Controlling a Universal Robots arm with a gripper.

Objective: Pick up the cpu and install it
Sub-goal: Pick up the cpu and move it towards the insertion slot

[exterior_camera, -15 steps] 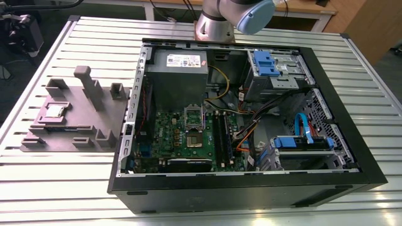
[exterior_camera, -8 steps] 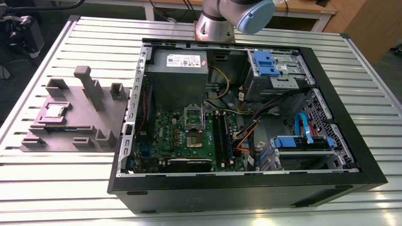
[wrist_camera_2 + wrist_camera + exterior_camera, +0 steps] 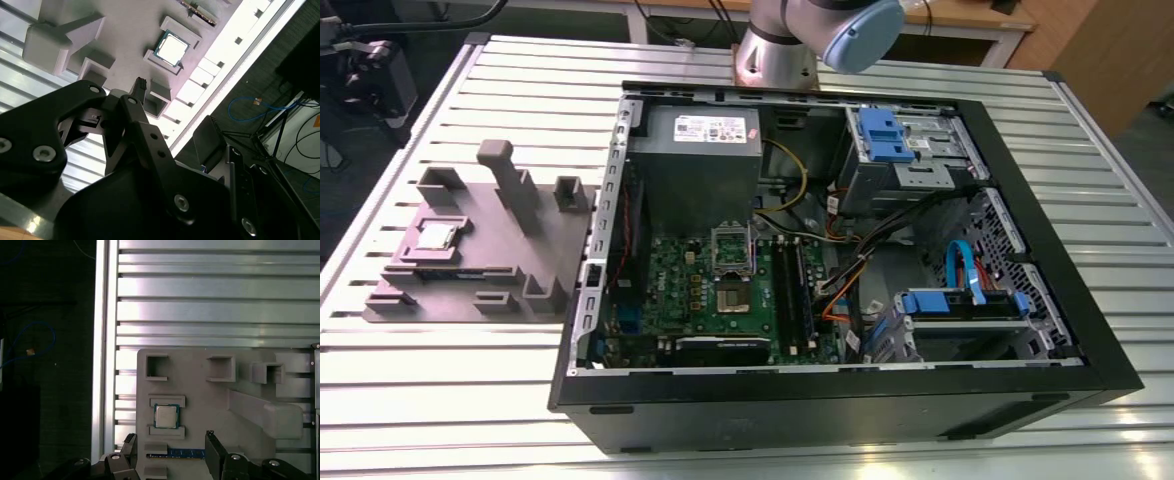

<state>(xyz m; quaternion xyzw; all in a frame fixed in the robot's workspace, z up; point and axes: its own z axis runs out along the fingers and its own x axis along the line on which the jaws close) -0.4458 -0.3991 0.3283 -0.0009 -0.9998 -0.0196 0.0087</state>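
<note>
Gripper (image 3: 170,436) fingers spread wide with nothing between them, the Universal Robots arm (image 3: 817,32) hovers over a slatted metal surface (image 3: 454,400). The surface carries an opened computer case (image 3: 854,412) and, right beside it on the exterior view's left, a grey parts fixture (image 3: 520,240).

Inside the case, the motherboard (image 3: 787,300) lies face up with its socket (image 3: 730,292) in the middle and seemingly vacant. The cpu (image 3: 166,416) is seated in a shallow recess of the fixture, silvery top up. In the first wrist view it sits in line with the gap between the two fingers (image 3: 212,445) and clear of both. Just beside it, a memory stick (image 3: 182,453) lies on edge in its own slot.

By the look of things the pick-up is in hand and not yet made, with no contact between gripper and chip. That grasp appears to call for a square, centred closing on the chip's thin edges, clear of the recess walls and the memory stick.

The arm is cut off at the exterior view's edge. Whether the socket's bracket stands fully open is too small to tell.
</note>
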